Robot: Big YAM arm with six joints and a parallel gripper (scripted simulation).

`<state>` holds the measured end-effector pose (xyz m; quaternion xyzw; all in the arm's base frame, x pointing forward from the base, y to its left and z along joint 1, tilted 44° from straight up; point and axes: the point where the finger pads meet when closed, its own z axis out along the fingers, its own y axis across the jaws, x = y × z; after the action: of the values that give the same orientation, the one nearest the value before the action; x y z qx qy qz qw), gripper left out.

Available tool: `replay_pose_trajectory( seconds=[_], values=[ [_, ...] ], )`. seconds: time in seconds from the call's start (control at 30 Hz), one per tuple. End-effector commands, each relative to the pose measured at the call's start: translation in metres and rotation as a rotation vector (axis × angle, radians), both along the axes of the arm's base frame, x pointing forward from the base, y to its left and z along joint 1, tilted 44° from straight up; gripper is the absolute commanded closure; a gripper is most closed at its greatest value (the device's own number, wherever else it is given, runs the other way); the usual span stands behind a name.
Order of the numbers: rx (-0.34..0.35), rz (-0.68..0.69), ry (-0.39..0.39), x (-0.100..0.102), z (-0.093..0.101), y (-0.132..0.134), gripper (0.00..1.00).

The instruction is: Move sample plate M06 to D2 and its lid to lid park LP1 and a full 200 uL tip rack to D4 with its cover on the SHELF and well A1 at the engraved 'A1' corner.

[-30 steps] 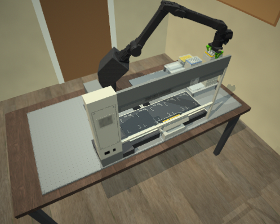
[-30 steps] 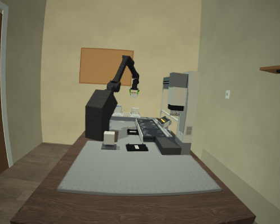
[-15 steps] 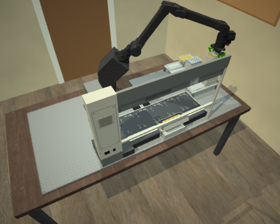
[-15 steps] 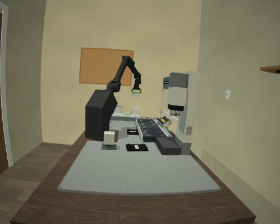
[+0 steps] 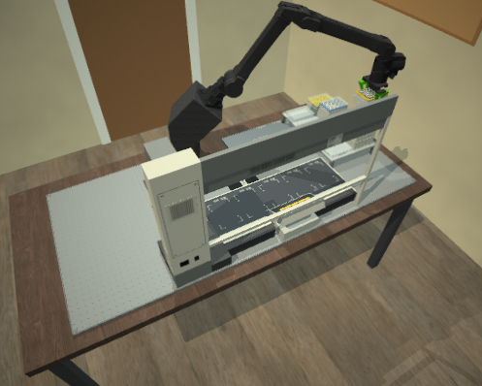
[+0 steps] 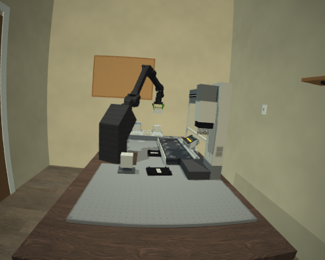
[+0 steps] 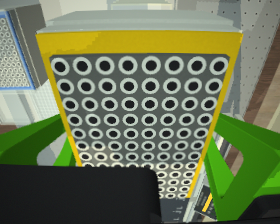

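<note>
While fingers clamp its long edges, yellow tip rack (image 7: 141,110) hangs above shelf (image 5: 255,132).
</note>
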<state>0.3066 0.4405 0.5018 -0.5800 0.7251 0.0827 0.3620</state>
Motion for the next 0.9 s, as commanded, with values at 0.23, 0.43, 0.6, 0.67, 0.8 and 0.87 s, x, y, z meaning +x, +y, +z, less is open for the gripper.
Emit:
replay_pose_trajectory(
  seconds=[0.23,0.43,0.6,0.67,0.8,0.87],
  values=[
    [0.078,0.005,-0.06,-0.009,0.055,-0.017,1.0],
    [0.078,0.005,-0.06,-0.009,0.055,-0.017,1.0],
    [0.078,0.005,-0.06,-0.009,0.055,-0.017,1.0],
    [0.054,0.001,-0.045,-0.005,0.026,-0.024,1.0],
    [0.052,0.001,-0.045,-0.006,0.012,-0.039,1.0],
    [0.051,0.001,-0.045,-0.006,0.005,-0.046,1.0]
  ],
)
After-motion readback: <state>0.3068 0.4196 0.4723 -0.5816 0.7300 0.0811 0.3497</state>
